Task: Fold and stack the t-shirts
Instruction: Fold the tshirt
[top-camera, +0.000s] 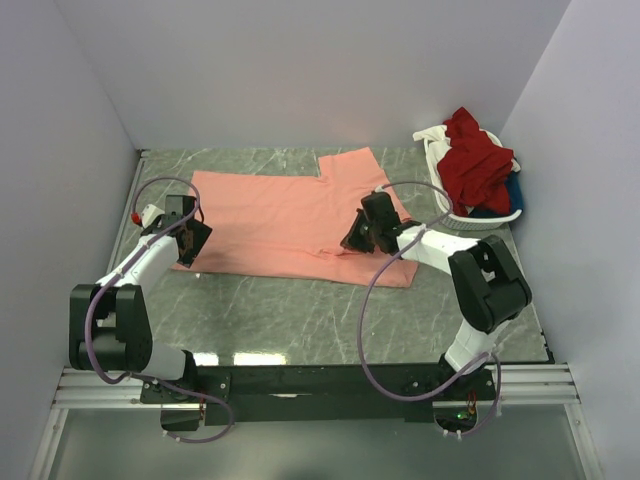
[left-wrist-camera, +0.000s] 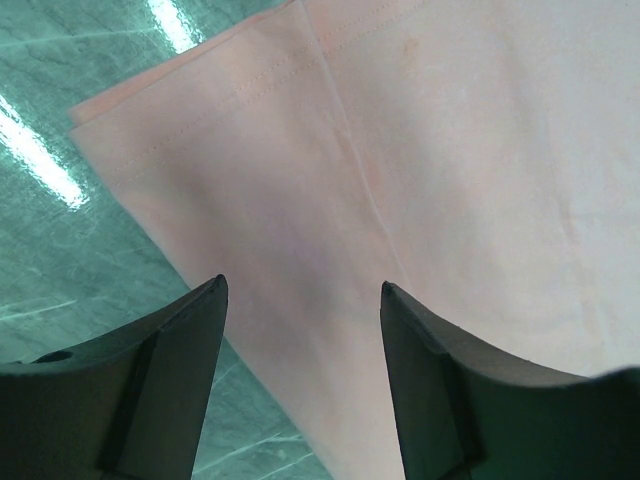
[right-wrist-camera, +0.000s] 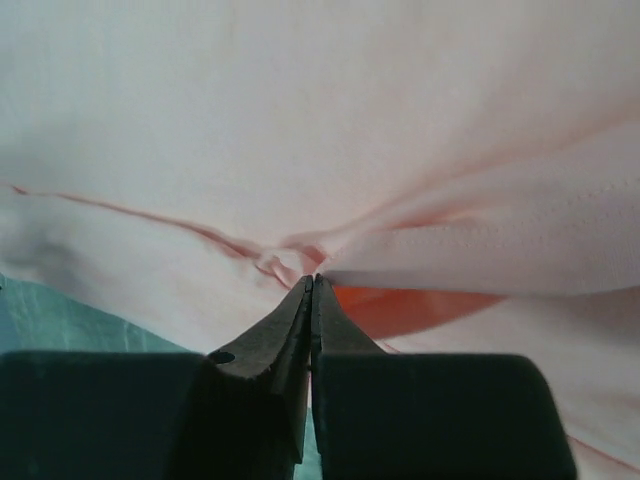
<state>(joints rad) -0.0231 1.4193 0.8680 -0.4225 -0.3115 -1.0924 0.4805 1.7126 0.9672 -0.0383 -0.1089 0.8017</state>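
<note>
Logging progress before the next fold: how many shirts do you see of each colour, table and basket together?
1 salmon-pink shirt, spread on the table
1 dark red shirt, atop the basket
1 blue cloth, under the red one
1 white cloth, at the basket's far rim
Total: 4 in view; the heap may hide more.

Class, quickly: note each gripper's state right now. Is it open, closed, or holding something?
Left gripper: open above the salmon-pink t-shirt, holding nothing.
Right gripper: closed, pinching a fold of the salmon-pink t-shirt.

L hand (left-wrist-camera: 303, 288) open, low, R hand (right-wrist-camera: 311, 282) pinched shut
</note>
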